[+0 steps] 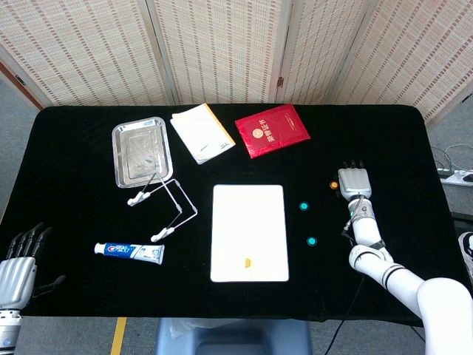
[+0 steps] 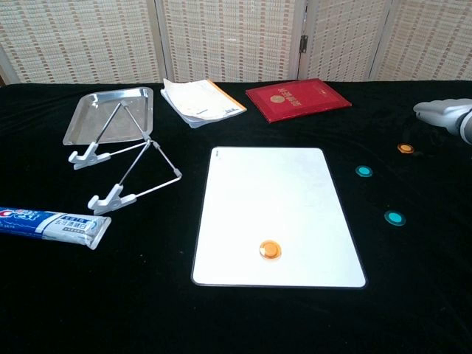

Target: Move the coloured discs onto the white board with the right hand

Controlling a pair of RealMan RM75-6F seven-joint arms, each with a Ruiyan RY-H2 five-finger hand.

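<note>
Three small round discs lie on the black table (image 1: 384, 140) right of the white board (image 1: 248, 222): one orange disc (image 2: 405, 148) far, just left of my right hand (image 1: 354, 181), and two teal discs (image 2: 363, 171) nearer. A second orange one (image 2: 270, 249) lies on the board's near part. My right hand has its fingers bent down, holding nothing. My left hand (image 1: 16, 268) is empty, fingers slightly apart. The tray (image 1: 118, 137) has part of a wire stand's frame over it.

One disc (image 2: 270, 249) is sitting on the board (image 2: 273, 192), near its front edge. Three more discs (image 2: 394, 217) are lying right of it, and the right hand (image 1: 354, 181) is hanging just beside the farthest one (image 2: 405, 148).
</note>
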